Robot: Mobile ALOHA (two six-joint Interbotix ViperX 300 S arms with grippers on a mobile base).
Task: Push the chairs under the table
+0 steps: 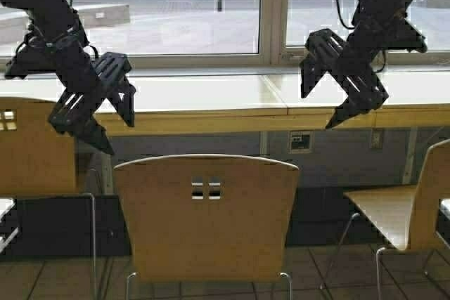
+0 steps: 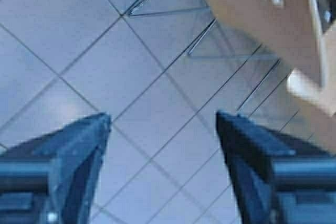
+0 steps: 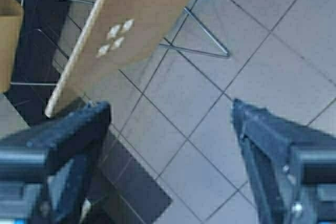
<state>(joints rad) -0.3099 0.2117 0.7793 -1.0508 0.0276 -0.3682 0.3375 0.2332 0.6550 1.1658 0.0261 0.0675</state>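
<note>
Three tan chairs face the long pale table [image 1: 211, 100] by the window. The middle chair [image 1: 207, 216] stands directly ahead with its backrest toward me, pulled out from the table. Another chair [image 1: 35, 152] is at the left edge, and the third chair [image 1: 404, 209] is at the right, turned sideways. My left gripper [image 1: 121, 137] hangs open in the air above and left of the middle chair. My right gripper [image 1: 316, 110] hangs open above and right of it. Neither touches anything. The left gripper [image 2: 163, 119] and the right gripper [image 3: 170, 106] each show a chair backrest [image 2: 262, 14] [image 3: 136, 19] over floor tiles.
A large window [image 1: 197, 5] runs behind the table. A wall socket [image 1: 300, 141] sits on the dark panel under the tabletop. Grey floor tiles [image 3: 252, 40] lie between the chairs' thin metal legs [image 3: 205, 40].
</note>
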